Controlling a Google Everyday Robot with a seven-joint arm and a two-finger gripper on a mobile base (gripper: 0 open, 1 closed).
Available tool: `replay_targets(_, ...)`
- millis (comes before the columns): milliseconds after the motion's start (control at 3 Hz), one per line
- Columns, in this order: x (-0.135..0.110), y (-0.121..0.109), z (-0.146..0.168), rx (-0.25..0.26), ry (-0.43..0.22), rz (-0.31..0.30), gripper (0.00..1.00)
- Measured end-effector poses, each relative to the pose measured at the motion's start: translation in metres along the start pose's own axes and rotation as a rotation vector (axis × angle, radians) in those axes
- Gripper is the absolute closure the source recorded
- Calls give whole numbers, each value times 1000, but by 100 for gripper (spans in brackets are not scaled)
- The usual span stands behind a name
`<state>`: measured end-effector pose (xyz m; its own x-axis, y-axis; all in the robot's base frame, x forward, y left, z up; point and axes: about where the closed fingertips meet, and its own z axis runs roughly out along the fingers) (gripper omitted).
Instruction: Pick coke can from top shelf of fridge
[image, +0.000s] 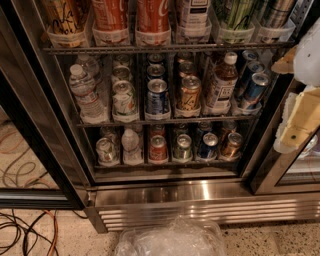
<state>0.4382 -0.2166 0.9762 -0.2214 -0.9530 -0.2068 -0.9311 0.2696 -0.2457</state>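
**A:** How far along is this looking?

**B:** Barely started, I am judging. The coke can (152, 14) is sitting untouched on the top shelf (165, 48) of the fridge (200, 207). A second red can (110, 14) is standing just beside it, toward the gold-orange can (62, 15).

**A:** And the end effector?

**B:** The end effector (295, 95) is hanging at the right edge of the view, in front of the black door frame. It is sitting below the top shelf's level and well apart from the can. Its 2 pale jaws are standing apart and gripping nothing.

**A:** So what is remaining?

**B:** All of it, as I am reading things: reaching in, closing on the can, and drawing it out over the rail.

**A:** What is it dealing with, material-wise?

**B:** A smooth, glossy cylinder of thin aluminium, with only its lower body showing. It is resting in a clear plastic tray (152, 36) with a raised lip. The shelf is dark wire with a thin metal front rail. Neighbouring drinks are crowding both sides, so I am expecting tight clearance. Below, the stainless steel grille is looking brushed and ribbed, and a crinkled clear plastic bag (170, 239) is lying on the speckled floor.
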Motion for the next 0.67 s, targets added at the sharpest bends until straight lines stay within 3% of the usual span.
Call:
replay_targets(333, -1, 0, -1, 3, -5, 0, 0)
replay_targets(667, -24, -1, -13, 26, -114, 17, 0)
